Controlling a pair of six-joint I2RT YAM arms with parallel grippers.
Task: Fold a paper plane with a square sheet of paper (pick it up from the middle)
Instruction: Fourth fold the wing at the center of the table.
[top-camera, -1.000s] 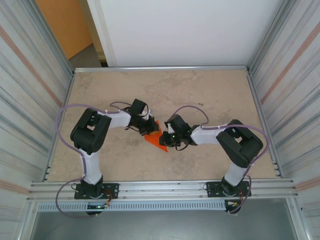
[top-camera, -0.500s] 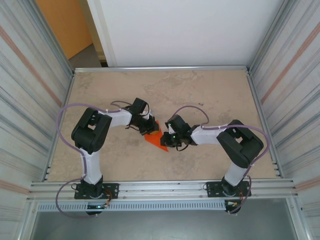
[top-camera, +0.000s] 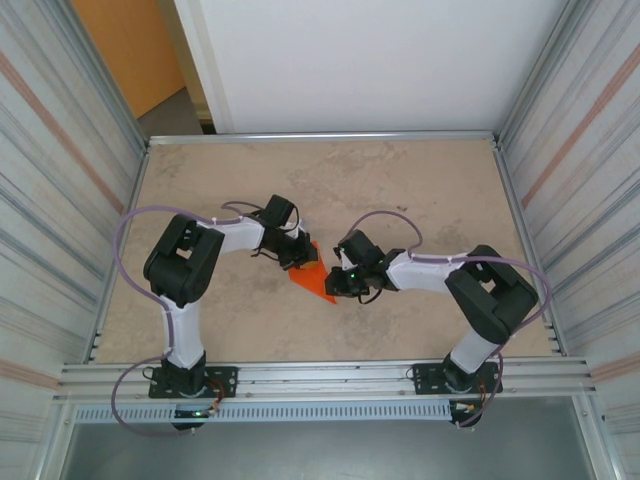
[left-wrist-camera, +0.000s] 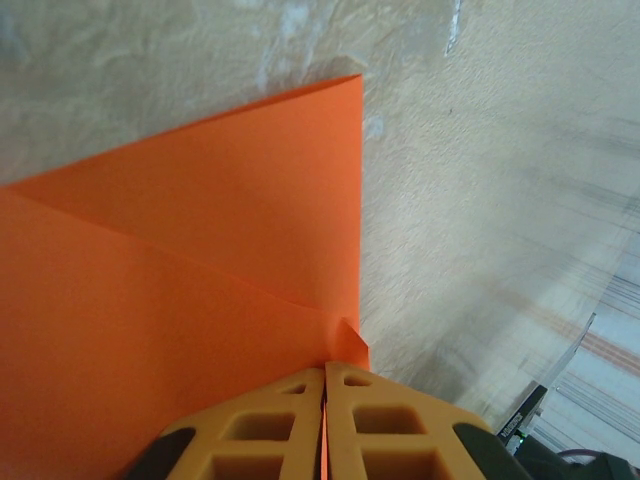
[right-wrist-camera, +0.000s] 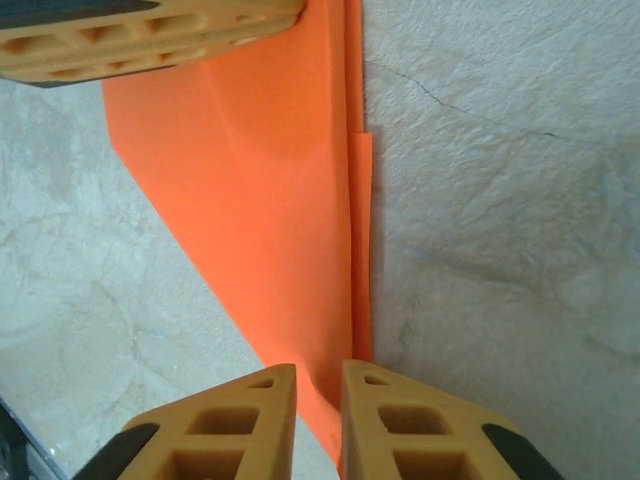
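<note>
The square sheet of paper (top-camera: 312, 279), part-folded, hasn't left the table's (top-camera: 400, 180) middle; only the right arm's elbow has swung outward. The left gripper (top-camera: 297, 256) pinches its edge; the right gripper (top-camera: 335, 285) straddles its tip, jaws slightly apart. Mid-fold, I'd judge: next comes a firm crease.

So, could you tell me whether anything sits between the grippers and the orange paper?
Nothing visible does. The left gripper is shut on the edge of the paper. The right gripper has its fingers slightly apart astride the paper's folded edge. The paper lies on the table between the two.
</note>
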